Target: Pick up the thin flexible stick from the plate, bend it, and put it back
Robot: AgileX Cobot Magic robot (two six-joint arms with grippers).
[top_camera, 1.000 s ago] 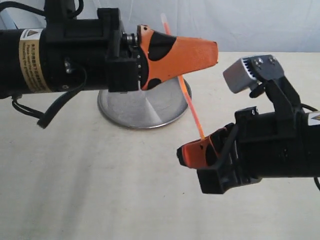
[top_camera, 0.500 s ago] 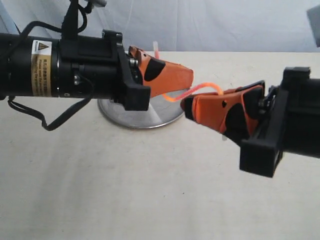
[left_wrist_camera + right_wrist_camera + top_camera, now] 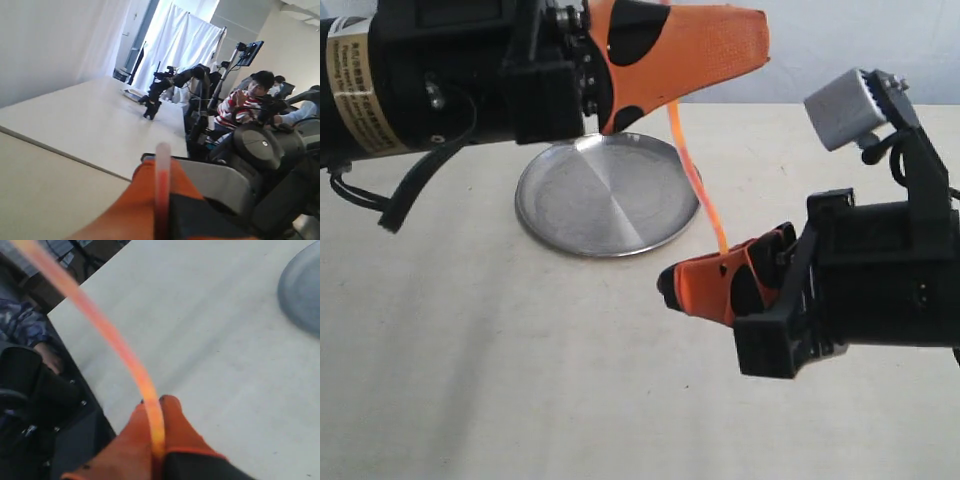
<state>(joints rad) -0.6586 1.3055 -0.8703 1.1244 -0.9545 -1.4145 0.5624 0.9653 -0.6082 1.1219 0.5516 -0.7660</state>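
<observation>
In both arms' fingers (image 3: 705,45), stick (image 3: 694,176)

I get bright, even light; the round silver metal plate (image 3: 570,215) glints, the thin orange-red stick (image 3: 106,332) blurs up close.

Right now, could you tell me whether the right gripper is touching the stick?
Touching: in the right wrist view the right gripper pinches the stick.

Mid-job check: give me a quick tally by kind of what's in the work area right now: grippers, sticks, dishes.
Grippers: 2, the left gripper and the right gripper
Sticks: 1, the orange stick, clamped by both, held in the air
Plates: 1, the silver plate on the table
Total: 4
</observation>
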